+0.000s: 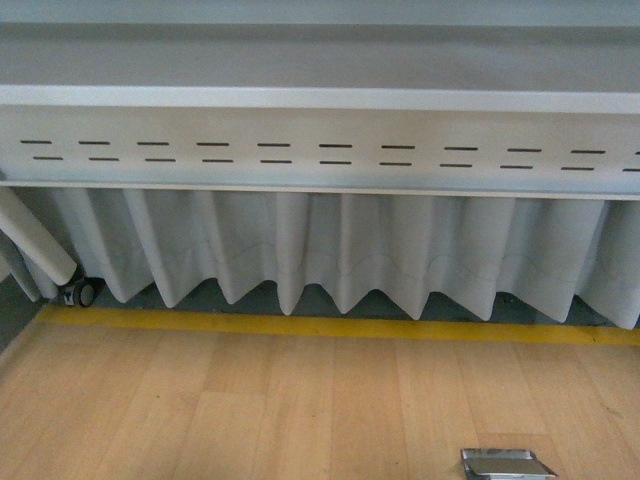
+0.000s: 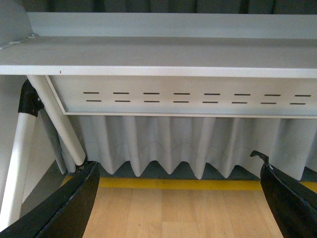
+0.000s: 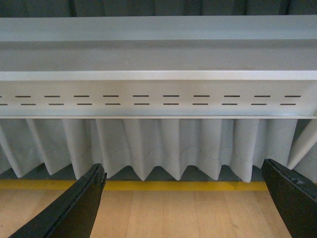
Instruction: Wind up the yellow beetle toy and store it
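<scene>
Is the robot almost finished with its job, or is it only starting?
Done: nothing I can see. The yellow beetle toy appears in no view, so wound or stored can't be judged. In hand: nothing. The left end effector and right end effector are open and empty above the wooden table. Left: possibly everything. Only a silver metal object peeks in at the front view's bottom edge.

You see the work surface [image 1: 250,410] filling the lower part of the front view, with a tape line [image 1: 330,327] along its far edge. Behind that hangs a curtain [image 1: 350,250], under a slotted panel [image 1: 320,150] across the top. A caster [image 1: 80,293] sits at mid left, a metal piece [image 1: 505,465] at bottom right
</scene>
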You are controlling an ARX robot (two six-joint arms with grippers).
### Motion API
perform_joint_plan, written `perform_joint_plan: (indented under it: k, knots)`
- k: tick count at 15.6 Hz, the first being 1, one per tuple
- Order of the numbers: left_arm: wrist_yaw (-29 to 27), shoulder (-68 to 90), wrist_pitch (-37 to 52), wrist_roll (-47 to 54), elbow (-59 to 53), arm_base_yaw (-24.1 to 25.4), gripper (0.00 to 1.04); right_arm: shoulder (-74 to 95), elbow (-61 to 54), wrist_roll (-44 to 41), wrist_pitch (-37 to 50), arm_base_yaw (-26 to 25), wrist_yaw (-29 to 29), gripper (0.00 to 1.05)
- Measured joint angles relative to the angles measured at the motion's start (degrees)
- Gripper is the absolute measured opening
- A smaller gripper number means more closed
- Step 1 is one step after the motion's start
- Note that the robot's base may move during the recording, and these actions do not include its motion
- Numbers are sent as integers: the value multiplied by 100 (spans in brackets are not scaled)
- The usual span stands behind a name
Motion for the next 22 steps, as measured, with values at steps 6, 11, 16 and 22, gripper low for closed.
perform_joint_plan:
  k: [6, 11, 16, 22]
  knots:
    - [-2, 0, -2, 0, 0, 0, 98, 0, 0, 0, 0, 0, 0, 98]
    - [0, 0, 0, 0, 0, 0, 98, 0, 0, 0, 0, 0, 0, 98]
    - [-2, 0, 0, 0, 0, 0, 98, 0, 0, 0, 2, 0, 0, 98]
    - [-9, 0, -9, 0, 0, 0, 98, 0, 0, -2, -9, 0, 2, 98]
